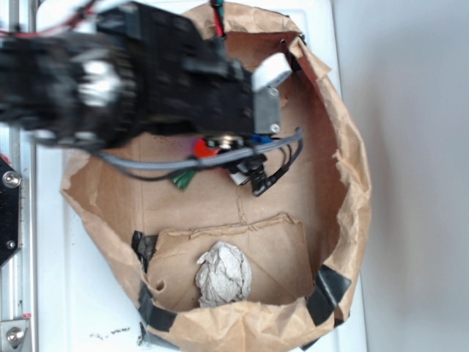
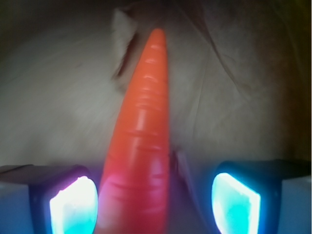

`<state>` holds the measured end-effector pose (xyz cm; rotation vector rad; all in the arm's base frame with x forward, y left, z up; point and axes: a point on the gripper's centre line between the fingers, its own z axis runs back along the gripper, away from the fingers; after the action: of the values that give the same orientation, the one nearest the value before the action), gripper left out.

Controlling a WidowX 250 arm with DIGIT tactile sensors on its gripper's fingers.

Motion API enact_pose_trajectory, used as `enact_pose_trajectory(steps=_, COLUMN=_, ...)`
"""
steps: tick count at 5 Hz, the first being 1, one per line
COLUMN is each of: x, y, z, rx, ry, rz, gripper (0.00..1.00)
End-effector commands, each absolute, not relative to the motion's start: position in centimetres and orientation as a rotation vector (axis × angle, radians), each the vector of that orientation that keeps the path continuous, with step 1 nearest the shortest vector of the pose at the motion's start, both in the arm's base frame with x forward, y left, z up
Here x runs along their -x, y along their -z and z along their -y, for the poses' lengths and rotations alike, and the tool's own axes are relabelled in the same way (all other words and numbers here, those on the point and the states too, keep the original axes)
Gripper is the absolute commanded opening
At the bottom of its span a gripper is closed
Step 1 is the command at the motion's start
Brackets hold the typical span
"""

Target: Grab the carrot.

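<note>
White tabletop (image 1: 51,242) carries torn brown paper bag (image 1: 344,191); inside, pincer (image 2: 155,197) spread wide around carrot (image 2: 146,141), gripping nothing; paper ball (image 1: 223,275) nearby.

The carrot (image 2: 141,146) was glossy orange, tapered, with ridged rings. In the wrist view it pointed away, tip far, thick end near. In the exterior view only a bit of orange and its green stem (image 1: 182,178) showed on brown paper.
</note>
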<state>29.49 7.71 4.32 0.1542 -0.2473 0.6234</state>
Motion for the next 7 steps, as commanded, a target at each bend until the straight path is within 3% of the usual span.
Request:
enact_pose_trajectory(steps=1, x=-30.9, y=-5.6, z=-7.6, rx=-0.207, ry=-0.620, rz=0.283, gripper=0.00)
enact_pose_trajectory(steps=2, x=-30.8, y=-6.4, z=-7.5, rx=-0.189, ry=-0.594, rz=0.303, gripper=0.00)
enact_pose_trajectory(steps=4, x=-28.5, y=-12.8, z=-7.0, rx=-0.014, ry=-0.510, rz=0.318, gripper=0.00)
enact_pose_trajectory(steps=5, x=-28.1, y=-15.3, z=-6.5, rx=0.042, ry=-0.495, rz=0.330, gripper=0.00)
enact_pose_trajectory(steps=6, x=-27.6, y=-17.3, z=-4.9, rx=0.027, ry=-0.419, rz=0.309, gripper=0.00)
enact_pose_trajectory(steps=7, x=-27.7, y=-17.8, z=-4.6, rx=0.026, ry=-0.413, rz=0.300, gripper=0.00)
